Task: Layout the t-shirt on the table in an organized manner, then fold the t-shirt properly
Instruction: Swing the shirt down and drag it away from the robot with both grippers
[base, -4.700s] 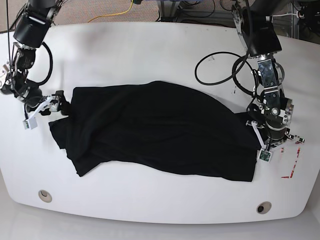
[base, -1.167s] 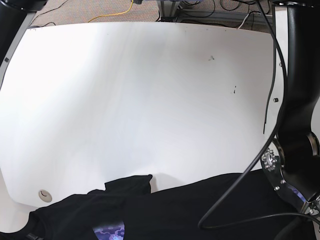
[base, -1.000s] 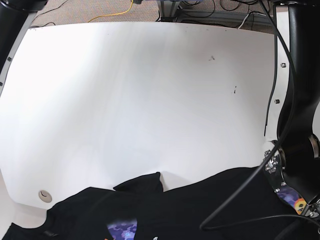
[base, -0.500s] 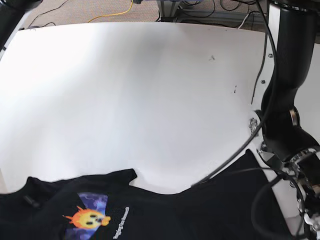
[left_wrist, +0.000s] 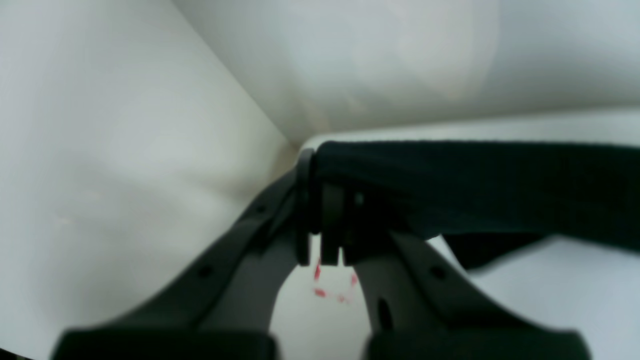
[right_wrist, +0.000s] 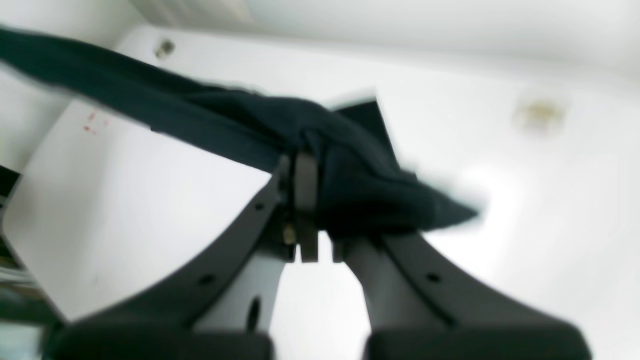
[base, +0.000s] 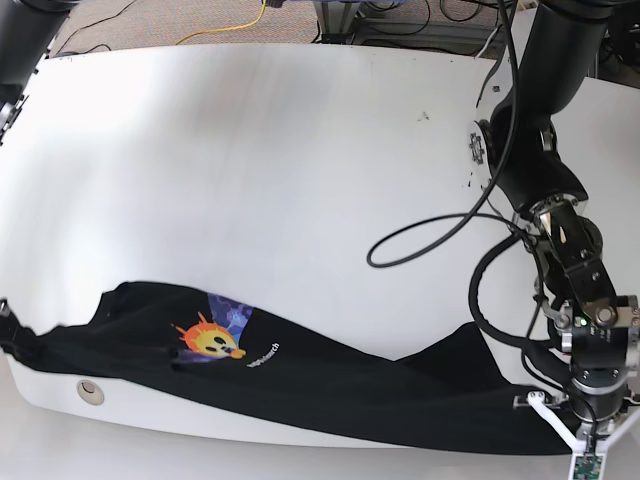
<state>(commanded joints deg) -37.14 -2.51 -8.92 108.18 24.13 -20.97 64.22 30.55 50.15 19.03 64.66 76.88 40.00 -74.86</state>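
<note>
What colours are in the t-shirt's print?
Orange-yellow figure on purple-blue, on the black t-shirt; clearest in the base view.

The left hand (left_wrist: 320, 250) was closed, its two fingers pressed together on an edge of the t-shirt (left_wrist: 475, 187). Its arm reached down over the desk's (base: 300, 170) right side to the front right corner, wrist pointing down. The right hand (right_wrist: 307, 235) was closed too, pinching bunched fabric; in the base view it was hardly visible at the front left edge.
</note>
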